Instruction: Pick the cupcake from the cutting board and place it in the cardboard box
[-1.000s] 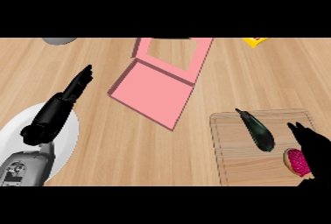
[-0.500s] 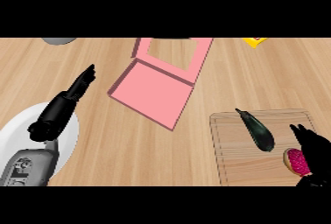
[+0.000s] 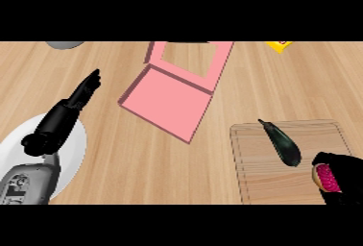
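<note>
The cupcake (image 3: 325, 177), with pink frosting, lies at the right end of the wooden cutting board (image 3: 266, 163), near the view's lower right corner. My right hand (image 3: 346, 166) is curled over and round it, so only its left side shows. The box (image 3: 174, 96) is pink, with its lid flap open towards the far side, and sits in the middle of the counter, left of and beyond the board. Over the white plate at the left rests my left hand (image 3: 62, 115), open and holding nothing, its straight fingers pointing away from me.
A dark green eggplant (image 3: 281, 145) lies slanted on the cutting board between the cupcake and the box. A white plate (image 3: 73, 153) sits at the lower left. A grey object (image 3: 65, 44) and a yellow one (image 3: 281, 45) touch the far edge.
My right hand's fingers, pointing up beside the cupcake before, have come down and curled round it. The left hand has barely shifted.
</note>
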Available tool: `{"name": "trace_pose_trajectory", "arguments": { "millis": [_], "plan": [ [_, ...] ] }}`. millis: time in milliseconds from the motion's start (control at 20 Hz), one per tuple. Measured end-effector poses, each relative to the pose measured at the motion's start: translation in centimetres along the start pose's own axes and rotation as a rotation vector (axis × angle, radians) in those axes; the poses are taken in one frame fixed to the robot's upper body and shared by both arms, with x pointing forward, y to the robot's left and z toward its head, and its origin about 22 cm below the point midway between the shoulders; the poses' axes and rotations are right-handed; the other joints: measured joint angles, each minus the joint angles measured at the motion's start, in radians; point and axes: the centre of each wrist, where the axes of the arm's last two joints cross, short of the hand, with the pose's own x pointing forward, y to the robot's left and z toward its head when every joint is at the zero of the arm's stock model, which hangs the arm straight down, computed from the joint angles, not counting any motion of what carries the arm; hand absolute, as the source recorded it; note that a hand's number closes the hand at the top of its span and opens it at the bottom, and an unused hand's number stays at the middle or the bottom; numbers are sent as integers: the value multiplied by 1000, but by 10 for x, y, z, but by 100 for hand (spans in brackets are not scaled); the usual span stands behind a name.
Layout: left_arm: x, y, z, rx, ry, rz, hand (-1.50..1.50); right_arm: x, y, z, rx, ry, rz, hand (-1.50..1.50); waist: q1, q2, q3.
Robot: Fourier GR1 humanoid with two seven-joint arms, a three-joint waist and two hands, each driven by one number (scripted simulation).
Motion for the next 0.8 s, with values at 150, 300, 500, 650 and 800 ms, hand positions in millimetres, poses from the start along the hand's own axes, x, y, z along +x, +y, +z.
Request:
{"name": "trace_pose_trajectory", "arguments": {
  "millis": [150,300,500,650,800],
  "plan": [
    [-3,-3,1,-3,-1,0,0,1,4,-5,-56,-34,21,150,0,0,-1],
    [0,-2,5,0,5,4,0,3,6,-6,-110,-61,35,150,1,0,-1],
    [1,-4,1,-14,3,6,0,47,5,1,-176,-188,49,150,14,1,-1],
    [7,-13,-6,-60,-31,13,0,119,2,11,-194,-420,10,150,82,12,-2],
    [13,-22,-15,-106,-64,16,0,186,-6,29,-220,-646,-21,150,148,22,-2]
  ]
}}
